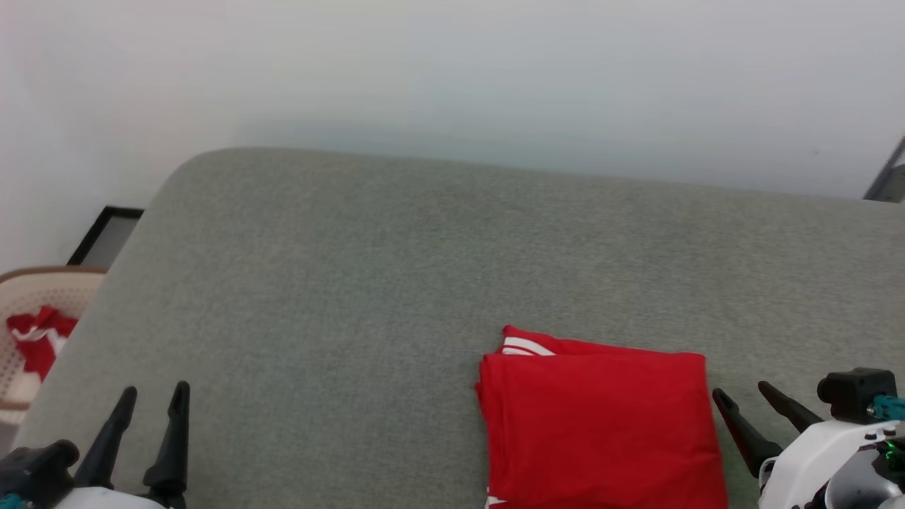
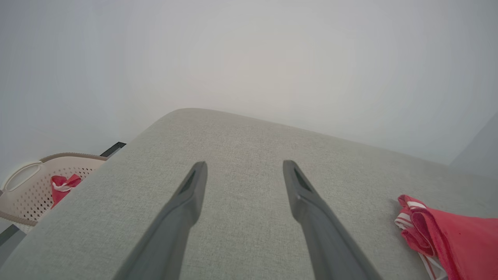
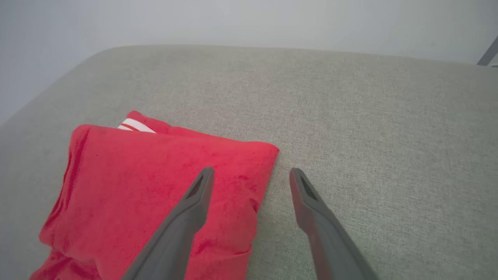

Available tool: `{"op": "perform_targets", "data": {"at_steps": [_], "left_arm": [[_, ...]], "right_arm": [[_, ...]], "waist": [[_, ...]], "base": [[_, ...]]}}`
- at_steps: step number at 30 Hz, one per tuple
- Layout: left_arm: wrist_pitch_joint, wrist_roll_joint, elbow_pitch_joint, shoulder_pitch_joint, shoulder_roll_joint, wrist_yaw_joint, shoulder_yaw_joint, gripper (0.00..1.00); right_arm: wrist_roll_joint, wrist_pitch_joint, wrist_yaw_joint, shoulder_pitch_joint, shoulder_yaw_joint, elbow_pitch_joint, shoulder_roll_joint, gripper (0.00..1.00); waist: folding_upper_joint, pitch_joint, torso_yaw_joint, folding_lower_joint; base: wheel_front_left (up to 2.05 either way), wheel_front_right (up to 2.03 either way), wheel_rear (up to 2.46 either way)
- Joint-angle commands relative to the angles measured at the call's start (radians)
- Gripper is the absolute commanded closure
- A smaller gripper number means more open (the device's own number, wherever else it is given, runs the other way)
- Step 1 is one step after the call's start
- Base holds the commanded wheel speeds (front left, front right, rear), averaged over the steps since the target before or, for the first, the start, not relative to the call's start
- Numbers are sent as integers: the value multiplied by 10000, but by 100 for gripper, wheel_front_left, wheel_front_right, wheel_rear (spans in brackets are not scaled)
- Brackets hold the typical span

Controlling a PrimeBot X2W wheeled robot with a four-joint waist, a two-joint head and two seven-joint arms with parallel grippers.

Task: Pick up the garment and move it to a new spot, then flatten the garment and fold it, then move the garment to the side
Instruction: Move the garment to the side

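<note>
Risk: folded red jersey T-shirt [image 1: 601,417] lies near-right on grey cushion [image 1: 353,283], right gripper [image 1: 739,389] spread & empty just beside its right edge, left gripper [image 1: 155,387] spread & empty well apart, so a one-sided drag could undo the folds.

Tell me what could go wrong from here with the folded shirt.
1. The right gripper sits open beside the garment. Pinching only the top layer could pull the fold apart, since its stacked edges look loose in the left wrist view.
2. Dragging it across the grey cushion may bunch the cloth.
3. The red cloth in the basket looks similar and could be mistaken for it.
</note>
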Motion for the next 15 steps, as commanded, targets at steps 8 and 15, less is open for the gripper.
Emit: {"op": "perform_targets", "data": {"at_steps": [8, 15], "left_arm": [[-120, -18, 185, -275, -152, -102, -163, 0], [-165, -85, 372, -460, -228, -135, -247, 0]], "right_arm": [[39, 1395, -15, -570, 197, 1041, -163, 0], [280, 3012, -15, -859, 286, 1543, 47, 0]], "waist": [[-1, 573, 716, 0], [-1, 856, 925, 0]], "base": [[0, 0, 0], [0, 0, 0]]}}
